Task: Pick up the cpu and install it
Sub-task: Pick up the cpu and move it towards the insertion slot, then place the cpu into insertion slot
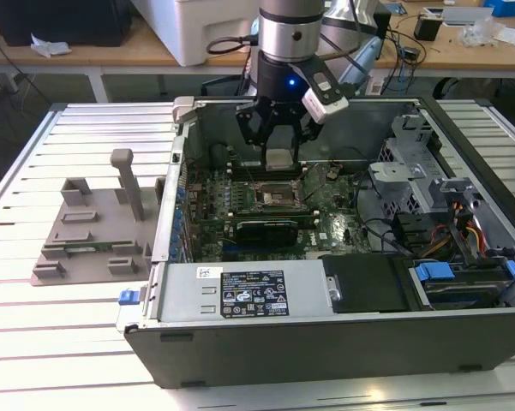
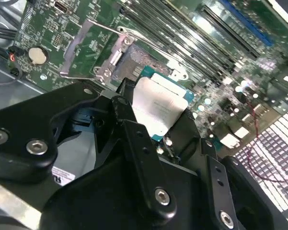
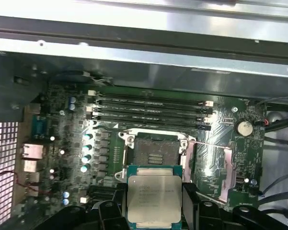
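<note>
The cpu (image 3: 154, 197), a flat silvery square chip with a green rim, hangs level between the black fingers of my gripper (image 3: 154, 203), which is shut on its two side edges. In the exterior view the gripper (image 1: 278, 159) holds the cpu (image 1: 278, 158) inside the open computer case, a short way above the motherboard and slightly behind the socket (image 1: 280, 196). The socket (image 3: 155, 149) lies open, its metal load frame (image 3: 212, 165) swung aside. The second wrist view shows the cpu (image 2: 159, 106) held beside the socket (image 2: 134, 60).
Memory slots (image 3: 151, 111) run just beyond the socket. The case's back wall (image 1: 360, 128) and drive cage (image 1: 416, 163) stand close around the arm. A grey fixture tray (image 1: 94, 231) with upright posts sits on the slatted table at the exterior view's left.
</note>
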Tool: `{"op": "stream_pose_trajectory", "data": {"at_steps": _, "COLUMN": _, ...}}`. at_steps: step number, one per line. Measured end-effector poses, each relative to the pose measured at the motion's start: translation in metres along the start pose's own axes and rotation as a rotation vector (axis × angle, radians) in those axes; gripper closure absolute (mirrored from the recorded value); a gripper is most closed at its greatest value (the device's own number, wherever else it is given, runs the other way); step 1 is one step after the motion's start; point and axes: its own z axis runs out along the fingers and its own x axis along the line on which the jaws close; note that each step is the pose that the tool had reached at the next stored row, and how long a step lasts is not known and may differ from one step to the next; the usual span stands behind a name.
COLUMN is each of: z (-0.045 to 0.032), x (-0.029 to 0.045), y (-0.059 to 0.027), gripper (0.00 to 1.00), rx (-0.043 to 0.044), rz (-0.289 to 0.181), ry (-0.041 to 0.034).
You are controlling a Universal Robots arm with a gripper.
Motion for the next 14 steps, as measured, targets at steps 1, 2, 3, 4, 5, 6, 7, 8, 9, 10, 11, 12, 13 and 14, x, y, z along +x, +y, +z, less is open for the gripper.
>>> {"op": "stream_pose_trajectory", "data": {"at_steps": 1, "z": 0.0018, "x": -0.0018, "y": 0.0005, "gripper": 0.45, "rx": -0.0001, "rz": 0.0, "ry": 0.0}}
{"op": "stream_pose_trajectory", "data": {"at_steps": 2, "z": 0.0037, "x": -0.0035, "y": 0.0009, "gripper": 0.45, "rx": -0.0002, "rz": 0.0, "ry": 0.0}}
{"op": "stream_pose_trajectory", "data": {"at_steps": 3, "z": 0.0064, "x": -0.0057, "y": 0.0013, "gripper": 0.45, "rx": -0.0003, "rz": 0.0, "ry": 0.0}}
{"op": "stream_pose_trajectory", "data": {"at_steps": 4, "z": 0.007, "x": -0.006, "y": 0.0013, "gripper": 0.45, "rx": -0.0002, "rz": 0.0, "ry": 0.0001}}
{"op": "stream_pose_trajectory", "data": {"at_steps": 5, "z": 0.0072, "x": -0.0061, "y": 0.0013, "gripper": 0.45, "rx": -0.0001, "rz": 0.0, "ry": 0.0002}}
{"op": "stream_pose_trajectory", "data": {"at_steps": 6, "z": 0.0072, "x": -0.0061, "y": 0.0013, "gripper": 0.45, "rx": 0.0, "rz": 0.0, "ry": 0.0002}}
{"op": "stream_pose_trajectory", "data": {"at_steps": 7, "z": 0.0072, "x": -0.0061, "y": 0.0013, "gripper": 0.45, "rx": 0.0001, "rz": 0.0, "ry": 0.0002}}
{"op": "stream_pose_trajectory", "data": {"at_steps": 8, "z": 0.0074, "x": -0.0063, "y": 0.0013, "gripper": 0.45, "rx": -0.0002, "rz": 0.0, "ry": 0.0001}}
{"op": "stream_pose_trajectory", "data": {"at_steps": 9, "z": 0.0074, "x": -0.0063, "y": 0.0013, "gripper": 0.45, "rx": -0.0001, "rz": 0.0, "ry": 0.0001}}
{"op": "stream_pose_trajectory", "data": {"at_steps": 10, "z": 0.0074, "x": -0.0063, "y": 0.0013, "gripper": 0.45, "rx": -0.0001, "rz": 0.0, "ry": 0.0002}}
{"op": "stream_pose_trajectory", "data": {"at_steps": 11, "z": 0.0075, "x": -0.0064, "y": 0.0013, "gripper": 0.45, "rx": -0.0001, "rz": 0.0, "ry": 0.0001}}
{"op": "stream_pose_trajectory", "data": {"at_steps": 12, "z": 0.0075, "x": -0.0064, "y": 0.0012, "gripper": 0.45, "rx": -0.0001, "rz": 0.0, "ry": 0.0001}}
{"op": "stream_pose_trajectory", "data": {"at_steps": 13, "z": 0.0075, "x": -0.0064, "y": 0.0013, "gripper": 0.45, "rx": -0.0002, "rz": 0.0, "ry": 0.0001}}
{"op": "stream_pose_trajectory", "data": {"at_steps": 14, "z": 0.0076, "x": -0.0065, "y": 0.0012, "gripper": 0.45, "rx": 0.0001, "rz": 0.0, "ry": 0.0001}}
